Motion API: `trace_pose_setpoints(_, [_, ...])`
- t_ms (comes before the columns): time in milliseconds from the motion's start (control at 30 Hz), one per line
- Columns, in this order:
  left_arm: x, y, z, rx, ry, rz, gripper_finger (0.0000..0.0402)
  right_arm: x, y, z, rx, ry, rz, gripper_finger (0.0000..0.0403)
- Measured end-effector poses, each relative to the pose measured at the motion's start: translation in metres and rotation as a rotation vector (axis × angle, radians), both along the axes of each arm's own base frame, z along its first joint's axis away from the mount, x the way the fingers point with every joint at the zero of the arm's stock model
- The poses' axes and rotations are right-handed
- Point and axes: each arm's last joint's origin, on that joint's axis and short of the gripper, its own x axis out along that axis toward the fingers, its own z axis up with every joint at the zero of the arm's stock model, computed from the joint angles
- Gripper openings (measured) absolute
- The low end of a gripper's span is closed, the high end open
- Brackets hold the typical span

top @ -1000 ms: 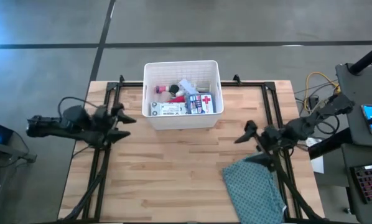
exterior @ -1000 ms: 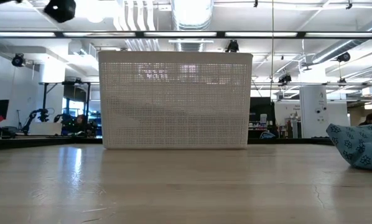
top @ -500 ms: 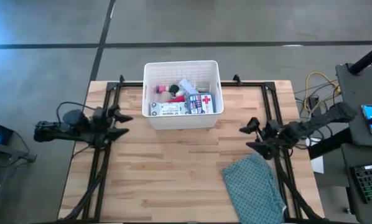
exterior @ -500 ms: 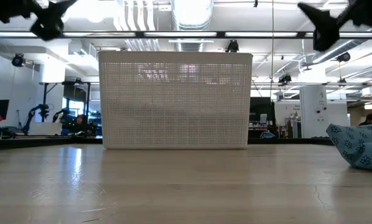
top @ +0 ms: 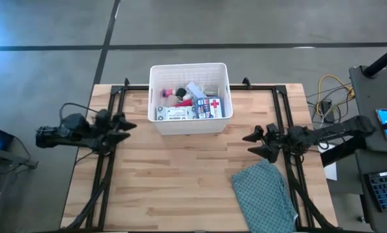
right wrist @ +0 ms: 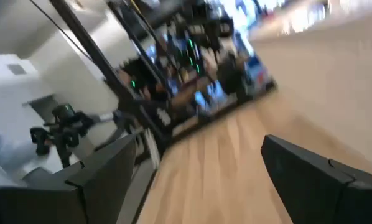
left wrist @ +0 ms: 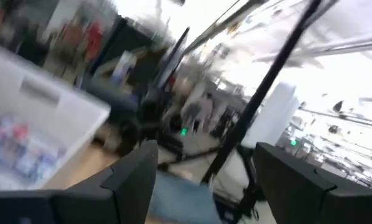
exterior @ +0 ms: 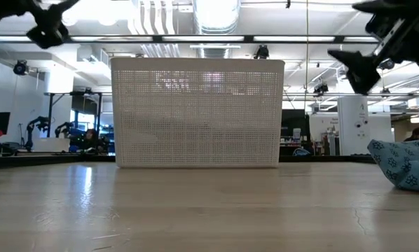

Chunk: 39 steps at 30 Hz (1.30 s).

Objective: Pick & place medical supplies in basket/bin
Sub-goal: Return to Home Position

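1. Left pincer point(top: 123, 125) spread wide, holding nothing, over the left of the table point(top: 180, 175).
2. Right pincer point(top: 255, 142) likewise released, empty, near the teal cloth point(top: 261, 194).
3. First-aid box point(top: 210, 107) lies inside the white basket point(top: 188, 66).

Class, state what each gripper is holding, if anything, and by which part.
Nothing is held: the left gripper and the right gripper are both open and empty; the supplies lie in the basket.
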Motion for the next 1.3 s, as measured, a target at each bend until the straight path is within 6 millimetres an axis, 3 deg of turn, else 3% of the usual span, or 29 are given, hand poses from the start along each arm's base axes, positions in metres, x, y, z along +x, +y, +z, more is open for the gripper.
trace_pose_setpoints(267, [0.019,-0.002,-0.011,-0.044,0.133,-0.009,0.0246,0.0,0.0,-0.015,0.07,0.16,0.008,0.0335])
trace_pose_setpoints(433, [0.019,-0.001,-0.031,-0.044,0.155,-0.006,0.0246,-0.011,-0.005,-0.011,0.077,0.129,-0.016,0.0341])
trace_pose_setpoints(700, [0.026,0.001,-0.095,-0.044,0.241,0.03,0.0246,-0.025,-0.016,0.0,0.098,-0.015,-0.106,0.0334])
trace_pose_setpoints(900, [0.027,0.001,-0.093,-0.044,0.15,0.015,0.0246,-0.027,-0.023,0.004,0.102,-0.074,-0.177,0.0331])
trace_pose_setpoints(1300, [0.027,-0.002,-0.095,-0.042,0.166,-0.012,0.0246,-0.027,-0.023,0.004,0.102,-0.065,-0.177,0.0343])
